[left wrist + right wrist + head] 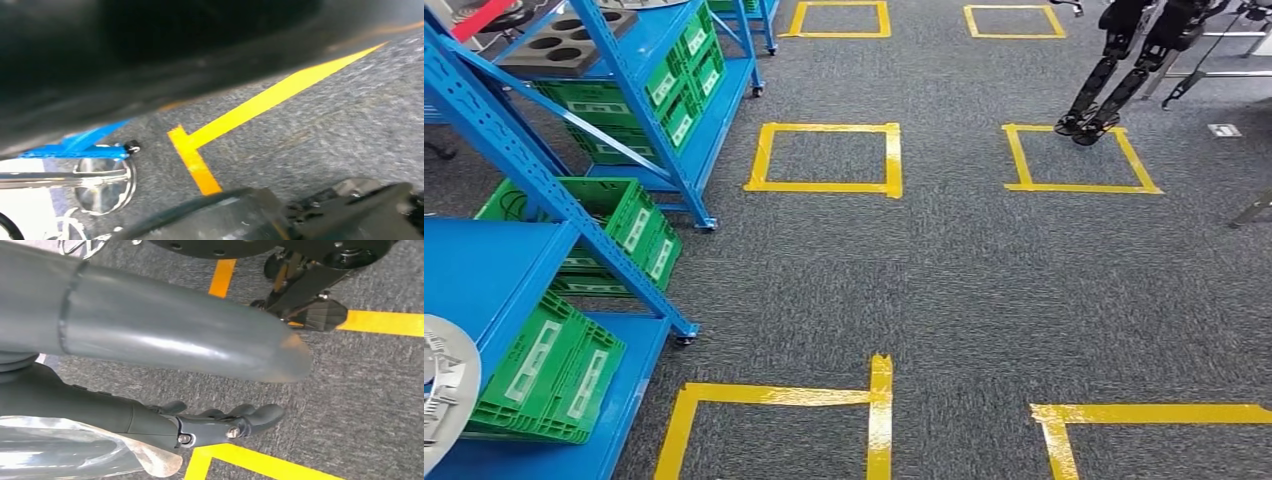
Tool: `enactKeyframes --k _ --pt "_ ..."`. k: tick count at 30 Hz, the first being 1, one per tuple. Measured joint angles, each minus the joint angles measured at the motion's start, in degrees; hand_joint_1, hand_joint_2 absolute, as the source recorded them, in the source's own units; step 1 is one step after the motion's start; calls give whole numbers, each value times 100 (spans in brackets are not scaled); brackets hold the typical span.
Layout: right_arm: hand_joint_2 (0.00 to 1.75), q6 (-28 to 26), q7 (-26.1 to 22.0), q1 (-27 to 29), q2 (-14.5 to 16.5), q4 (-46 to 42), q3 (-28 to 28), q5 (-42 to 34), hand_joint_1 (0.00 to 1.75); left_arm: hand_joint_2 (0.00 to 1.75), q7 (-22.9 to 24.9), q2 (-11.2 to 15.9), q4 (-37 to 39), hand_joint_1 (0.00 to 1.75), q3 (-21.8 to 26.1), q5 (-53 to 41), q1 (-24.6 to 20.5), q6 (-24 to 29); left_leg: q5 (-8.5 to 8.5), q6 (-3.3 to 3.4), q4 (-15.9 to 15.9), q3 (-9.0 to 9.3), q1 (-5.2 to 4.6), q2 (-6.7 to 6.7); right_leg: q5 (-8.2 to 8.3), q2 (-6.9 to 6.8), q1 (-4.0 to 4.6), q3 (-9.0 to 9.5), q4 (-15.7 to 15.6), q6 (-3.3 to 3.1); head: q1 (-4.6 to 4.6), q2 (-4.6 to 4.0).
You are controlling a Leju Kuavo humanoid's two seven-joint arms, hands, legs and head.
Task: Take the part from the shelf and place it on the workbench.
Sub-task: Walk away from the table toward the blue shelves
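Grey carpet (984,290) marked with yellow tape squares (826,158) spreads across the room. On the left stand blue shelves (484,270) stacked with green crates (549,375); a round silver part (442,385) lies on the nearest shelf at the near left edge, and a dark tray with round holes (564,45) sits on the far rack. Far right, the black legs of another robot (1114,75) stand on a tape square. In the right wrist view the right hand (200,422) hangs over the carpet, fingers stretched out and holding nothing. I cannot tell how the left hand's (280,217) fingers lie.
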Motion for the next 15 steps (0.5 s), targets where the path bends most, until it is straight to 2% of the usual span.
enactKeyframes --k 2,3,4,6,7,8,9,11,12,13,15 --pt "0 13 -6 -3 8 15 3 -3 0 0 1 3 0 0 0 8 17 1 24 56 -71 32 15 0 -59 -1 -14 -37 57 57 7 1" --pt "0 16 -10 -8 11 22 4 -3 0 0 1 4 0 0 0 9 16 2 35 87 -112 55 26 2 -150 3 -15 -125 224 81 13 1" --pt "0 21 -15 -12 13 29 5 -2 0 0 1 2 0 0 0 10 12 2 37 113 -134 74 32 6 -284 6 -19 -285 512 99 19 1" --pt "0 33 -20 -15 16 54 7 -3 0 0 1 -2 0 0 0 11 0 1 17 146 -137 87 23 8 -555 7 -19 -738 1296 132 23 1" --pt "0 39 -20 -10 19 67 8 -4 0 0 1 -4 0 0 0 13 2 1 3 155 -137 101 18 8 -589 7 -21 -921 1565 144 21 1" --pt "0 42 -20 -3 22 81 9 -6 0 0 1 -4 0 0 0 15 6 1 -16 157 -136 122 15 6 -507 7 -21 -1010 1631 151 22 1" --pt "0 44 -21 0 25 93 10 -7 0 0 1 -4 0 0 0 18 12 1 -37 152 -134 154 15 3 -317 6 -23 -976 1458 152 25 1" --pt "0 48 -27 -5 28 116 10 -9 0 0 1 -4 0 0 0 21 20 1 -93 120 -129 230 11 -1 127 6 -21 -657 701 141 25 1" --pt "0 51 -32 -13 31 124 10 -11 0 0 1 -4 0 0 0 21 16 1 -123 94 -115 251 3 -3 244 10 -18 -490 363 120 24 0" --pt "0 59 -39 -20 37 129 10 -13 0 0 1 -3 0 0 0 22 11 2 -151 79 -99 259 -9 -4 296 15 -18 -379 147 100 19 0" --pt "0 73 -51 -25 52 141 10 -19 0 0 1 1 0 0 0 25 1 3 -165 118 -78 254 -31 -6 282 24 -14 -310 32 64 -1 0"
